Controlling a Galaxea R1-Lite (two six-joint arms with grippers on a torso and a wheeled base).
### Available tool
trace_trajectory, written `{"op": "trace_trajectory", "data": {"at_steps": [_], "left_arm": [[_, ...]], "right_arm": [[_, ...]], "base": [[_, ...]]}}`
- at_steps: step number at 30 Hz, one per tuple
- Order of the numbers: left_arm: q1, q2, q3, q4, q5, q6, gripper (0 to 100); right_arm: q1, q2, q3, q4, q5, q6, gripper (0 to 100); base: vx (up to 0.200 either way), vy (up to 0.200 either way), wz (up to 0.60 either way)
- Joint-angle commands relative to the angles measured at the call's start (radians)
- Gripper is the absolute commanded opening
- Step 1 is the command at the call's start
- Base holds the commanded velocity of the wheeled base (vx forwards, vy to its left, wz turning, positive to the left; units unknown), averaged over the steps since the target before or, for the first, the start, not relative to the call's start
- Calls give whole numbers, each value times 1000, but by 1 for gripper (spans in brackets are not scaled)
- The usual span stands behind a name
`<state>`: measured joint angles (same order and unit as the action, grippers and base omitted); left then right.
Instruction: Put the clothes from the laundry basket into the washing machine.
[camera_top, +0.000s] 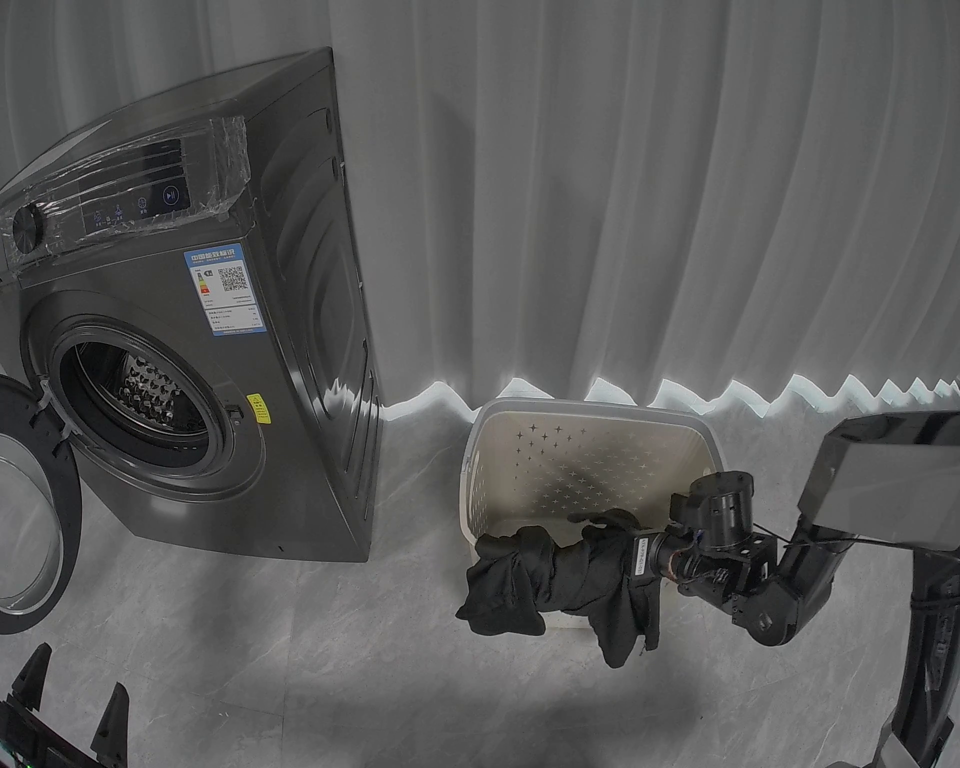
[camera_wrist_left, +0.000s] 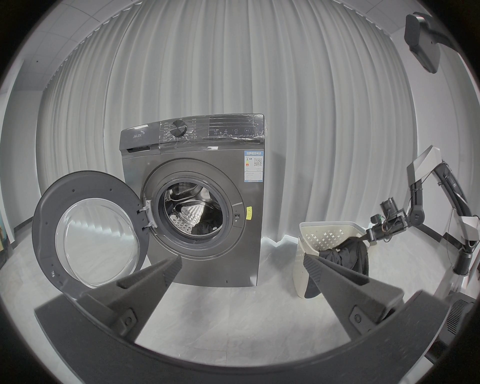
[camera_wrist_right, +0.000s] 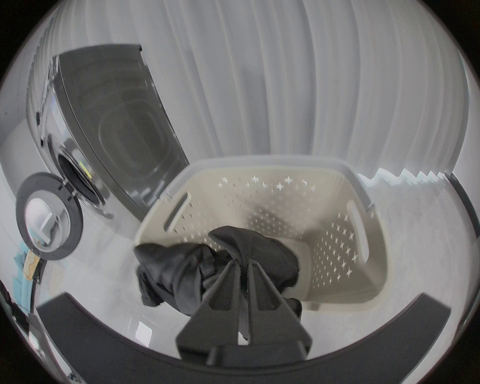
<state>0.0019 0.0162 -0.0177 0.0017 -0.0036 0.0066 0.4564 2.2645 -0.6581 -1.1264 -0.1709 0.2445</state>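
Head view: a dark garment hangs over the front rim of the laundry basket, pinched in the tightly closed right gripper. Left of the basket stands the washing machine, its round door swung open. The left gripper hovers low before it, spread wide, holding nothing.
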Motion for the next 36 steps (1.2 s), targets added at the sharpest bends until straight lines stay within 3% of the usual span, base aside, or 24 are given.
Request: {"op": "trace_trajectory", "data": {"at_steps": [1,8,14,26,31,36], "left_arm": [[1,-16,16,0,4,3,100],[0,-16,16,0,5,3,100],[0,-16,16,0,5,3,100],[1,-16,16,0,7,-2,100],[1,-16,16,0,7,-4,100],[0,-16,16,0,7,-5,100]], "right_arm": [[4,-266,106,-21,5,24,0],[48,-568,195,-16,8,36,0],[100,-750,199,10,-7,21,0],[85,-842,198,48,-19,-86,0],[82,-873,212,45,-25,-160,0],[82,-921,216,60,-18,-174,0]], "base": [[0,0,0],[0,0,0],[0,0,0],[0,0,0],[0,0,0],[-160,0,0]]}}
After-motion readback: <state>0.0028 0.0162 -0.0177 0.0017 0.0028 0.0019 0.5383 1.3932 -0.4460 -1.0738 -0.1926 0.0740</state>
